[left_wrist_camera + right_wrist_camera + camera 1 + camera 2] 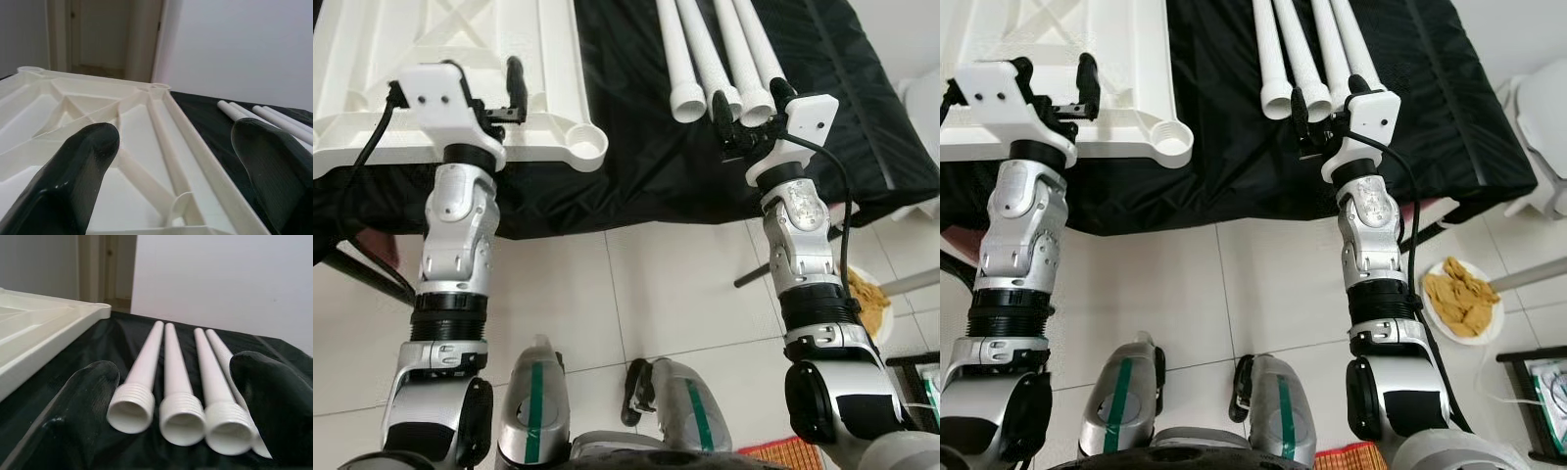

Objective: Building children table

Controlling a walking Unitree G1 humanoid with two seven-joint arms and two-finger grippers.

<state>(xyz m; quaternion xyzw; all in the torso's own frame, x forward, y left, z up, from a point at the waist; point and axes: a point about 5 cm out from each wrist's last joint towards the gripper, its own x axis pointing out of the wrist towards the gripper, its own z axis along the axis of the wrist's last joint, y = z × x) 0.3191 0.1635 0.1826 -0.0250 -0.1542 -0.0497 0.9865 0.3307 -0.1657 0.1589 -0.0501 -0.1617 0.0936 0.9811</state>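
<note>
A white plastic tabletop lies upside down on the black cloth at the left, ribs up, with a round leg socket at its near right corner. Several white tube legs lie side by side on the cloth at the right, their threaded ends toward me. My left gripper hovers open over the tabletop's near edge, the ribbed underside between its fingers. My right gripper is open just in front of the legs' threaded ends, holding nothing.
A black cloth covers the low table, whose front edge is just beyond my wrists. On the tiled floor to the right sit a plate of crumpled yellow cloth, a white seat and a dark crate.
</note>
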